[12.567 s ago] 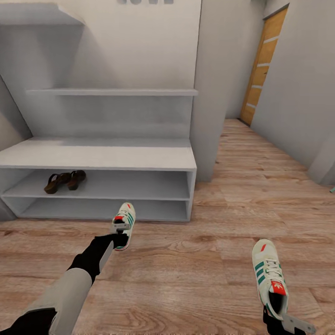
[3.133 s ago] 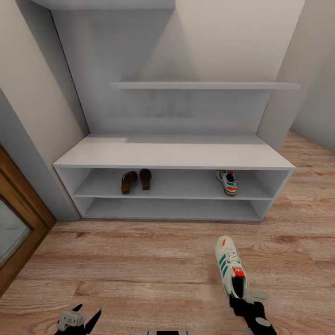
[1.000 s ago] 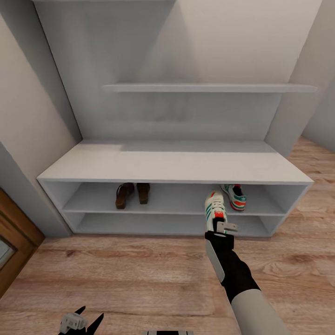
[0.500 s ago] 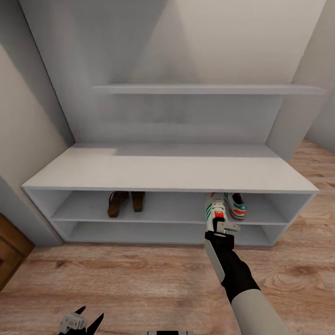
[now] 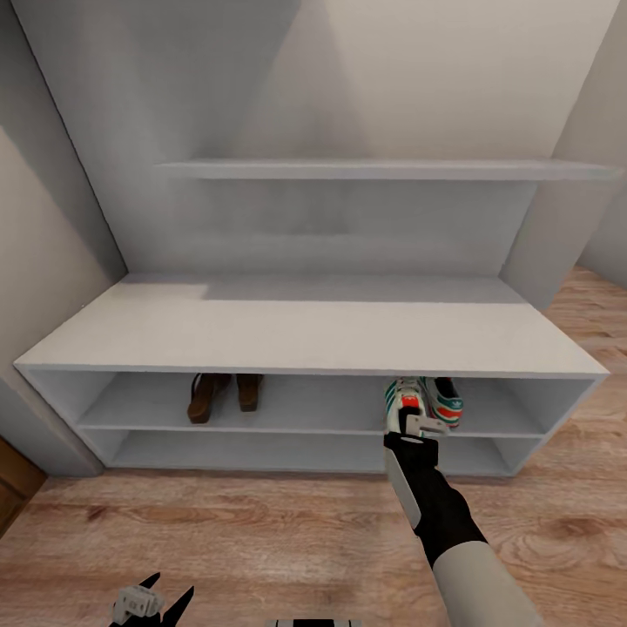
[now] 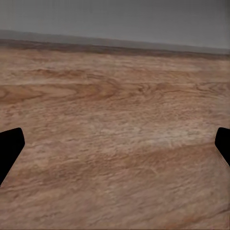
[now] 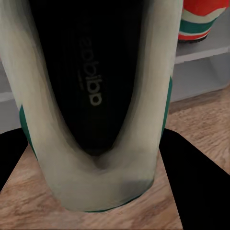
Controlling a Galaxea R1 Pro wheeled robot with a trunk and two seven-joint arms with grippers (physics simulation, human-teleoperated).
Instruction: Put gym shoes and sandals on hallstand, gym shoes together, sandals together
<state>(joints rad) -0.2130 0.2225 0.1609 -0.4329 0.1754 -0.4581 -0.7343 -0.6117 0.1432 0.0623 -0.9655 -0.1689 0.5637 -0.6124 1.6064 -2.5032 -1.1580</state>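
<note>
My right gripper (image 5: 416,427) is shut on the heel of a cream-white gym shoe (image 5: 402,401) with green stripes. Its toe reaches into the upper open level of the pale grey hallstand (image 5: 305,335). The second gym shoe (image 5: 446,401) lies on that shelf just to its right, red heel patch facing out. In the right wrist view the held shoe's dark insole (image 7: 96,81) is close up, the black fingers (image 7: 191,182) flank its heel, and the other gym shoe (image 7: 201,19) rests on the shelf. The two brown sandals (image 5: 222,394) stand side by side further left on the same shelf. My left gripper (image 5: 150,601) hangs open over the corridor floor (image 6: 115,124).
A long floating shelf (image 5: 383,169) hangs on the wall above the hallstand's flat top. The lower shelf level (image 5: 261,451) holds nothing. A wooden door frame (image 5: 13,488) stands at the far left. Wood plank floor (image 5: 261,540) stretches in front of the unit.
The view has closed in on the hallstand. The held gym shoe's toe now sits under the top's edge, beside the shoe that my left gripper carried earlier and has let go of.
</note>
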